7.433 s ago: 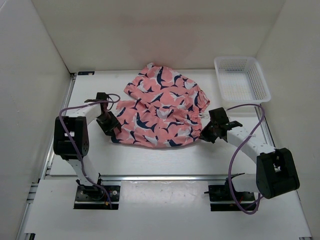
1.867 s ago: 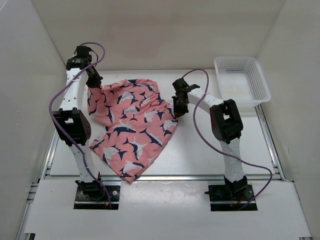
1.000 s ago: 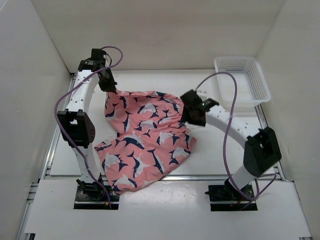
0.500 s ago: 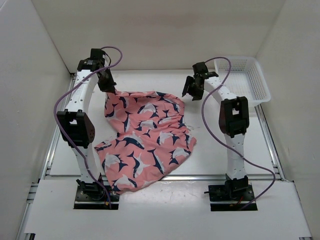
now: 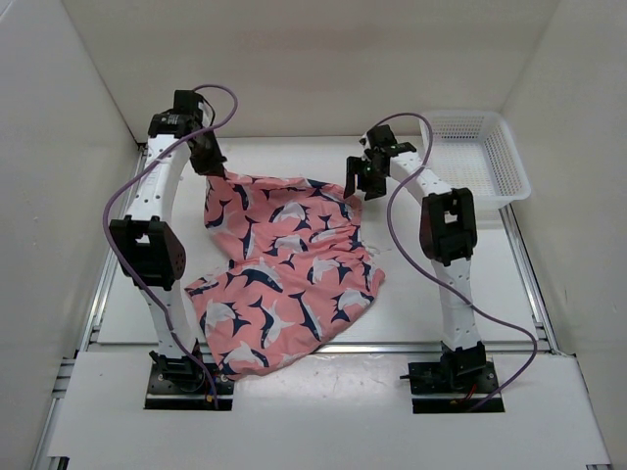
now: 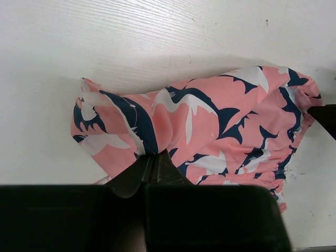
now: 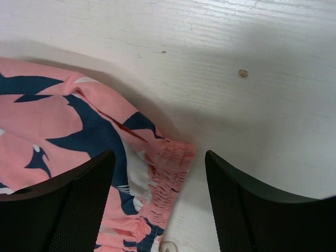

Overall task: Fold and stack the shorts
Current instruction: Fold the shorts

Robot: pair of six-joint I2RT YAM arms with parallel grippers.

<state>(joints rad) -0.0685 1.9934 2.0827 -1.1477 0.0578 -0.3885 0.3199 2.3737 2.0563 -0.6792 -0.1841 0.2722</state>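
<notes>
The salmon-pink shark-print shorts (image 5: 289, 264) lie spread on the table, one end trailing over the near edge by the left arm's base. My left gripper (image 5: 212, 163) is shut on their far left corner, which it holds pinched and raised high; in the left wrist view the fingertips (image 6: 152, 164) clamp a fold of the shorts (image 6: 210, 121). My right gripper (image 5: 358, 182) hovers open over the far right corner. In the right wrist view that gripper (image 7: 158, 155) straddles the gathered waistband corner (image 7: 173, 157) without touching it, with a white drawstring end (image 7: 168, 247) just below.
A white mesh basket (image 5: 514, 157) stands at the far right of the table, just beyond the right arm. White walls enclose the table at the back and on both sides. Both arms reach toward the far half of the table.
The right gripper has swung from the shorts' right side up toward the basket, then left to hover over the far right waistband corner, its jaws widening. The left gripper has lifted its corner of the shorts, and the shorts have shifted across the table.
</notes>
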